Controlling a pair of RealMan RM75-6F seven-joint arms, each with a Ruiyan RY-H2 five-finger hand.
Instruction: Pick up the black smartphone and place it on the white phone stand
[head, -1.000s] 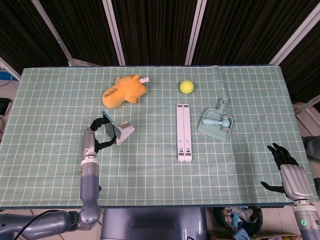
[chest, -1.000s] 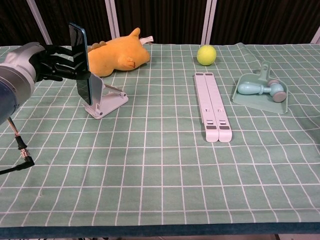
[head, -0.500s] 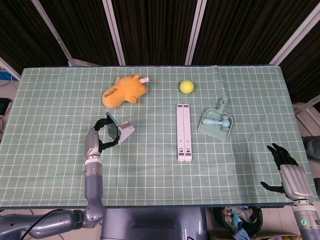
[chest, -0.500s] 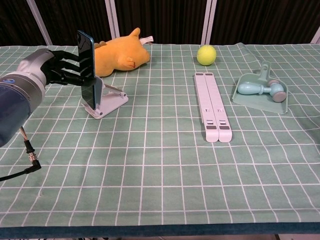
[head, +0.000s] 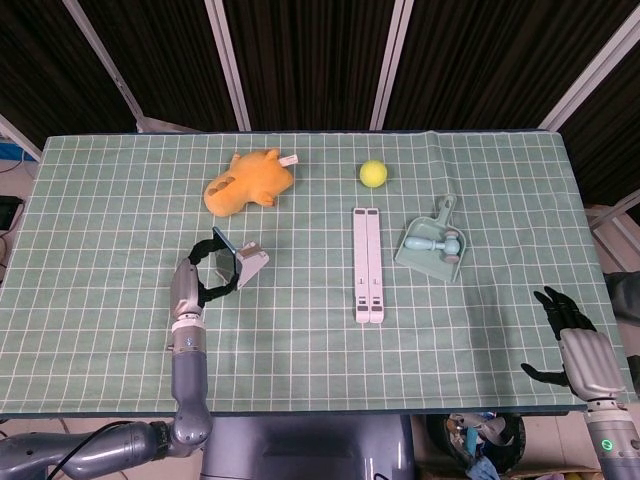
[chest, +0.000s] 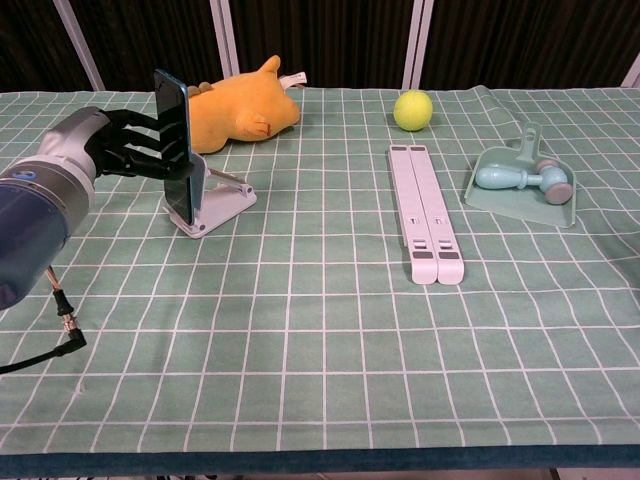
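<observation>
The black smartphone (head: 226, 255) (chest: 177, 143) stands nearly upright on edge, its lower end on the white phone stand (head: 251, 263) (chest: 218, 205) left of the table's middle. My left hand (head: 197, 277) (chest: 112, 147) reaches in from the left and holds the phone, its dark fingers (chest: 140, 150) against the phone's edges. My right hand (head: 570, 332) hangs over the table's near right corner, fingers apart, holding nothing; only the head view shows it.
An orange plush toy (head: 247, 180) (chest: 240, 108) lies just behind the stand. A yellow-green ball (head: 373, 174) (chest: 412, 110), a long white folded stand (head: 367, 263) (chest: 426, 210) and a teal dustpan (head: 430, 245) (chest: 522, 185) holding a small toy sit to the right.
My left hand has carried the phone right and down. The phone's lower end now rests on the white stand. The right hand has stayed put.
</observation>
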